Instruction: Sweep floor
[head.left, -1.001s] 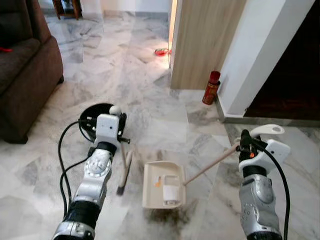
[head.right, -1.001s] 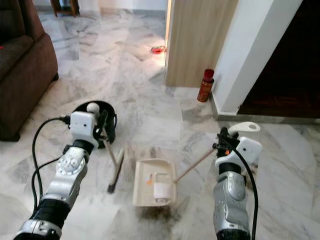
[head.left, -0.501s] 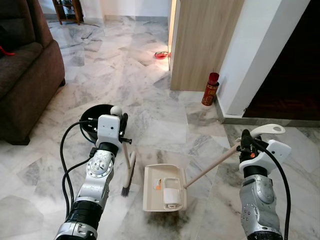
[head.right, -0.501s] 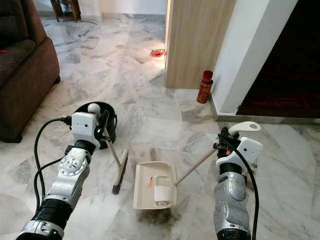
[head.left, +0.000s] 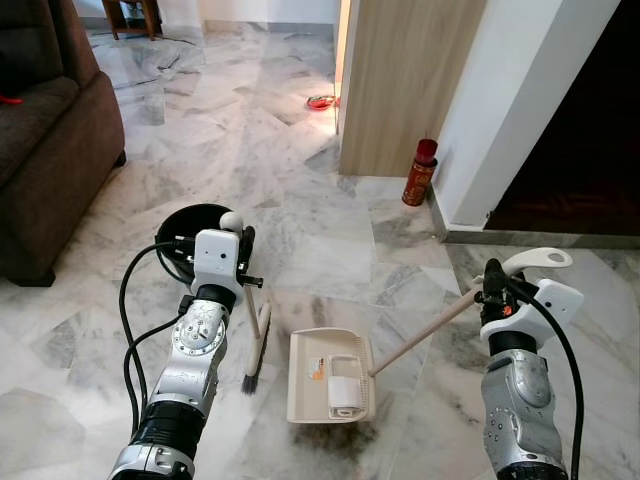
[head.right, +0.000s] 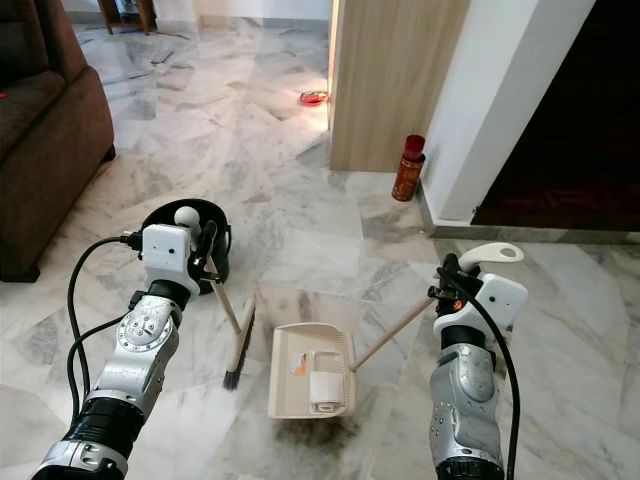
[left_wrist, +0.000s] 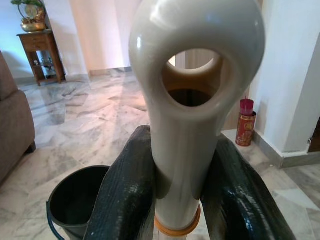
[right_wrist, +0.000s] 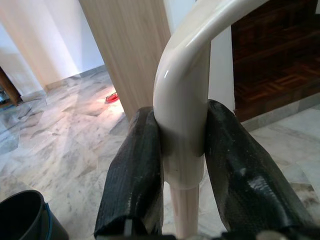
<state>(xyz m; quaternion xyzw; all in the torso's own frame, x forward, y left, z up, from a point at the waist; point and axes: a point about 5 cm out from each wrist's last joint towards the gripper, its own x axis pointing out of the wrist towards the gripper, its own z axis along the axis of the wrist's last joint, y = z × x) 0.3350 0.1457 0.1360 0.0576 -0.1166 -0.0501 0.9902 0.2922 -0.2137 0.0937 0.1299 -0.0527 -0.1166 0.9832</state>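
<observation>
— Left wrist view first: what has the left gripper got?
— Its fingers are clamped on the cream handle of the broom, whose bristles rest on the marble floor, just beside the dustpan.
— And the right gripper?
— Clamped on the dustpan's long handle; the pan lies flat between both arms, holding white scraps.
— Anything near?
— A black bucket behind the left arm, a red can by the wall.

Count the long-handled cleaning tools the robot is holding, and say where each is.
2. The broom is in the left gripper, bristles on the floor left of the dustpan. The dustpan lies flat, its handle in the right gripper.
</observation>
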